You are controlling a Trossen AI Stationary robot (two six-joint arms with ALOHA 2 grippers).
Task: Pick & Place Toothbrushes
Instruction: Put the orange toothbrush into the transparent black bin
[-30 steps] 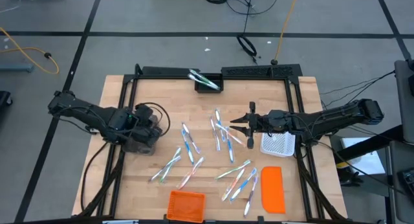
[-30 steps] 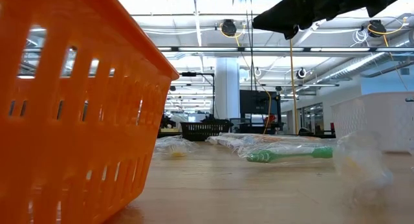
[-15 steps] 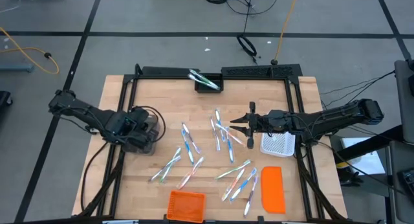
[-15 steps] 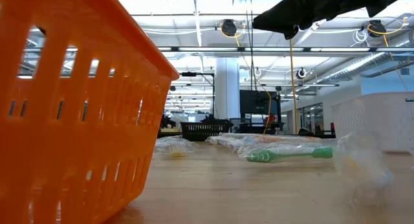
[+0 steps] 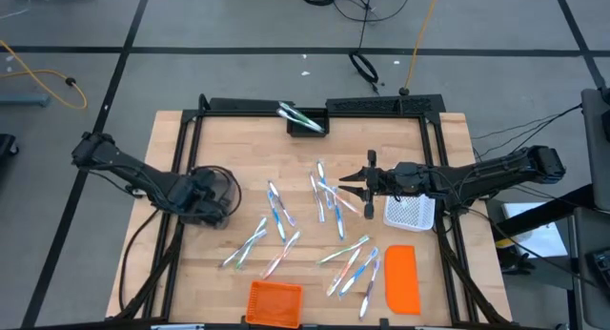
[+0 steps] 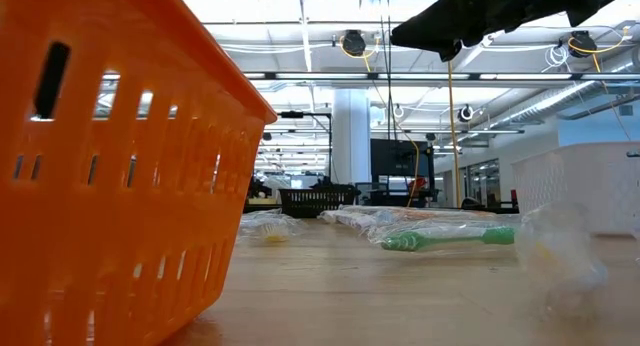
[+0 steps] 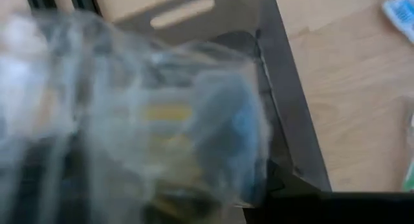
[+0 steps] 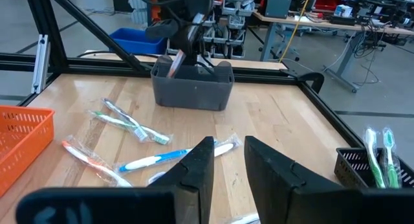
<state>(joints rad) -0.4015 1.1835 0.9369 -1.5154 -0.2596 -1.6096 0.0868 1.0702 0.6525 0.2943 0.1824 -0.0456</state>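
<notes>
High view shows clear-wrapped toothbrushes (image 5: pixel 278 212) with blue, green, pink accents.

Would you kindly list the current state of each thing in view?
Right pincer: open, empty, above the table.
Left pincer: over the grey bin.
Grey bin: upright, toothbrush inside.
Black basket: upright, holding green toothbrushes.
Loose toothbrushes: wrapped, lying flat on the table.
Orange basket: upright, looks empty.
Orange lid: lying flat.
White mesh basket: upright.
</notes>
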